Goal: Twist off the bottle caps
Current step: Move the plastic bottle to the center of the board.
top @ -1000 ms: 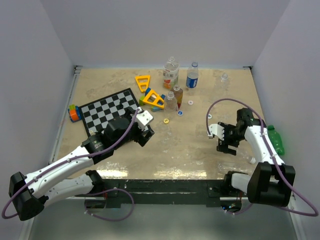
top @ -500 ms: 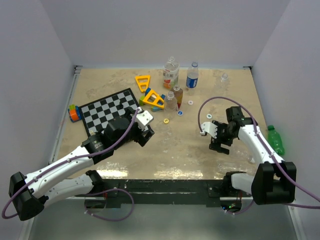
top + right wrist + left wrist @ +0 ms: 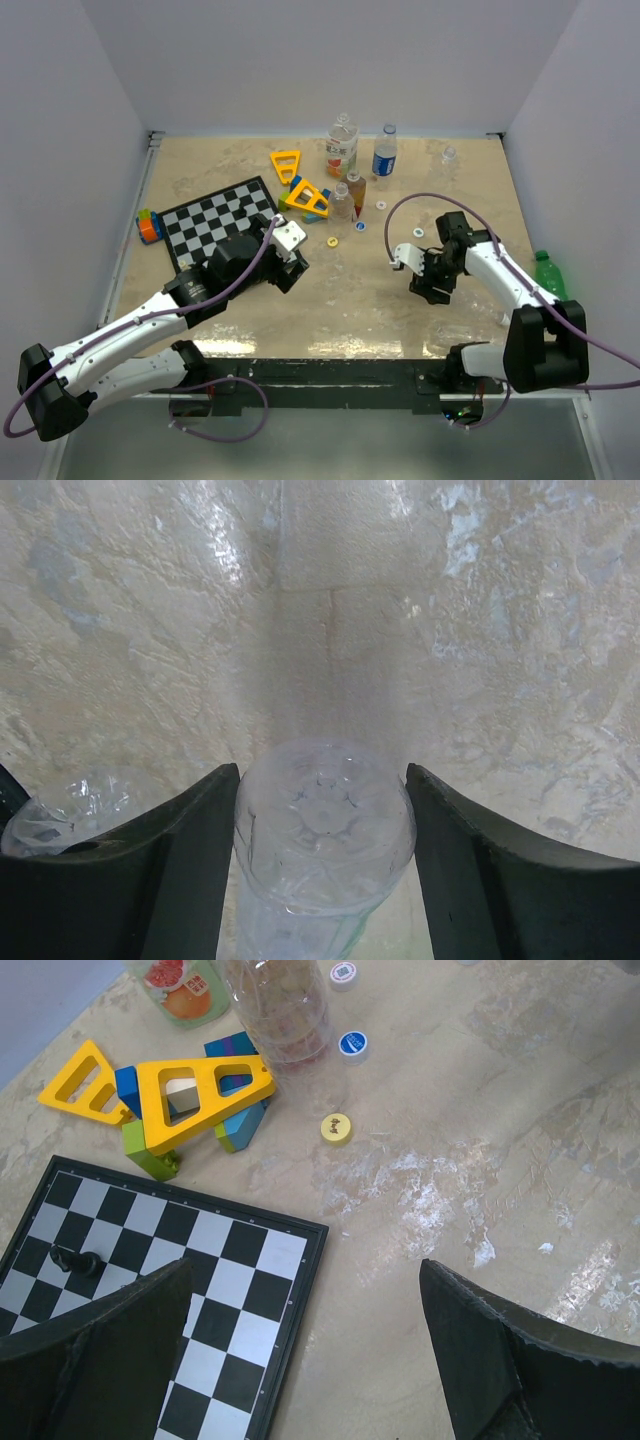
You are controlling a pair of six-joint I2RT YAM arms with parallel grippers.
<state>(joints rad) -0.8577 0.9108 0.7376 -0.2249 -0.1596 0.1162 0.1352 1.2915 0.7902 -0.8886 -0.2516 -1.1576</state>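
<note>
Left gripper [image 3: 305, 1290] spread wide just beside the chessboard [image 3: 215, 225]; right gripper [image 3: 322, 780], well right of it, pinching a clear bottle [image 3: 325, 830]

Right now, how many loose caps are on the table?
4. White cap beside the clear bottles, blue cap just nearer, yellow cap nearer still, second white cap alone farther right. More may hide behind bottles.

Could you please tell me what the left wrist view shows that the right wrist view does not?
Only the left wrist view shows the checkerboard, a yellow triangular frame, and a loose yellow cap and blue cap. Only the right wrist view shows a clear bottle, seen end-on between the right gripper's fingers. Both views show the mottled beige tabletop.
</note>
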